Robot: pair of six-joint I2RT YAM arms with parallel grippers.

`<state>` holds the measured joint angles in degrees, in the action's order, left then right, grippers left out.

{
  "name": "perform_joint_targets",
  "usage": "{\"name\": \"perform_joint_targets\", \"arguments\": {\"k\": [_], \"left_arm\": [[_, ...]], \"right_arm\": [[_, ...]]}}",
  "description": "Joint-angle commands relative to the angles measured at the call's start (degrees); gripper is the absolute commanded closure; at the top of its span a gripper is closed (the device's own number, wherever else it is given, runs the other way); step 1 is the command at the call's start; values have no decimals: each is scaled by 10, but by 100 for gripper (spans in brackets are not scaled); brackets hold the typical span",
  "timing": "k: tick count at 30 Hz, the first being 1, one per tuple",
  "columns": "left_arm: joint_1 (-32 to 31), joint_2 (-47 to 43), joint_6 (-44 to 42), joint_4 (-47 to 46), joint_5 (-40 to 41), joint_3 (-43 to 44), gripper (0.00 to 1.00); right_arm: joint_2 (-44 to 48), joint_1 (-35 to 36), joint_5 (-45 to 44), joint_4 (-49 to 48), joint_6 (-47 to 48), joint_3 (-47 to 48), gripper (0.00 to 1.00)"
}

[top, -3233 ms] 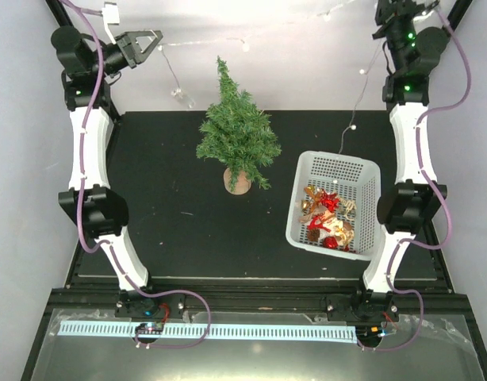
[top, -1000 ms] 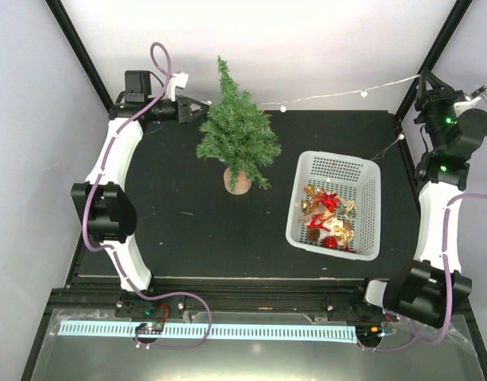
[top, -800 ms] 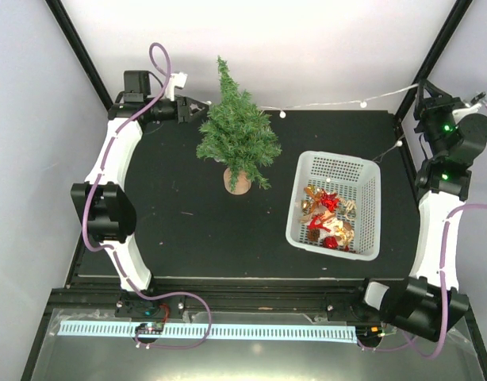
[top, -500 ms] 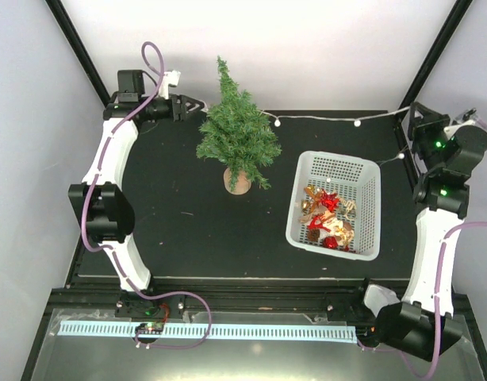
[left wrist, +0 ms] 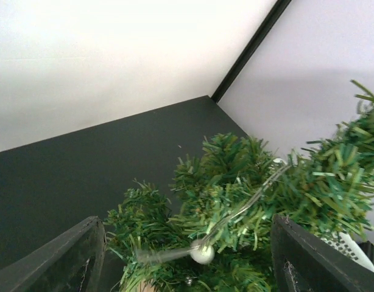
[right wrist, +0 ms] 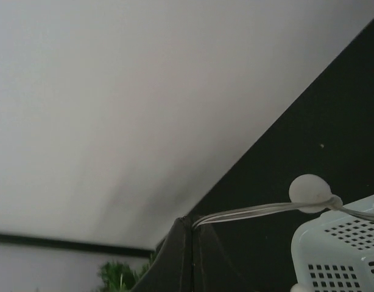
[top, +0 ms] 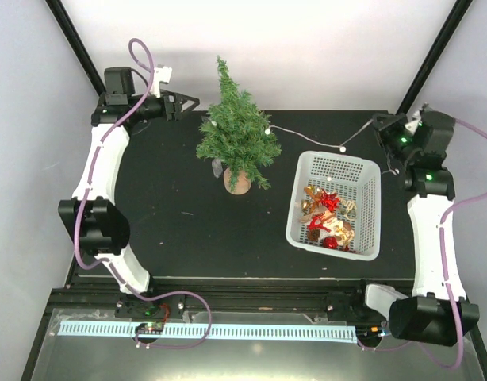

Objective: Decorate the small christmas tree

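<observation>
**Top external view.** The small christmas tree [top: 237,131] stands upright in its brown pot [top: 237,182] on the black bench [top: 164,214], at the far centre-left. The left tool [top: 189,103] sits at the far left, level with the tree's upper branches. It is just beside them and not touching, with its jaws spread. A light string [top: 307,136] runs from the tree's right-hand branches across the bench to the right tool [top: 377,122]. That tool sits beyond the far right corner of a white basket [top: 339,161]. The basket stands to the right of the tree, apart from it, and contains red and gold ornaments [top: 329,216]. The string passes just beyond the basket's far rim.

**Left wrist view.** The two fingers [left wrist: 77,255] stand wide apart at the lower corners, with nothing gripped between them. Tree branches fill the space ahead and block the bench behind them. The light string lies draped across these branches, with a round bulb [left wrist: 202,252] at lower centre.

**Right wrist view.** The fingertips [right wrist: 175,255] are pressed together on the light string. The string leaves the tips and runs right to a white bulb [right wrist: 310,190], which hangs in the air in front of the basket's corner. A patch of green needles shows at the lower left.
</observation>
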<state>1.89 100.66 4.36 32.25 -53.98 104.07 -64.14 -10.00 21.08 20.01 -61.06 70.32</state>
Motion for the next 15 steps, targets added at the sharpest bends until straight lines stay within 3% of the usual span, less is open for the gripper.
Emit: {"name": "perform_joint_targets", "arguments": {"k": [1,8,15], "left_arm": [[5,-42,-24,2,10,-6,25],[9,-79,-54,20,23,-32,22],[8,-118,-83,35,21,-49,22]], "right_arm": [[-28,76,-58,88,113,80,99],[-52,195,-141,160,210,149,99],[-31,268,-179,209,258,155,99]]}}
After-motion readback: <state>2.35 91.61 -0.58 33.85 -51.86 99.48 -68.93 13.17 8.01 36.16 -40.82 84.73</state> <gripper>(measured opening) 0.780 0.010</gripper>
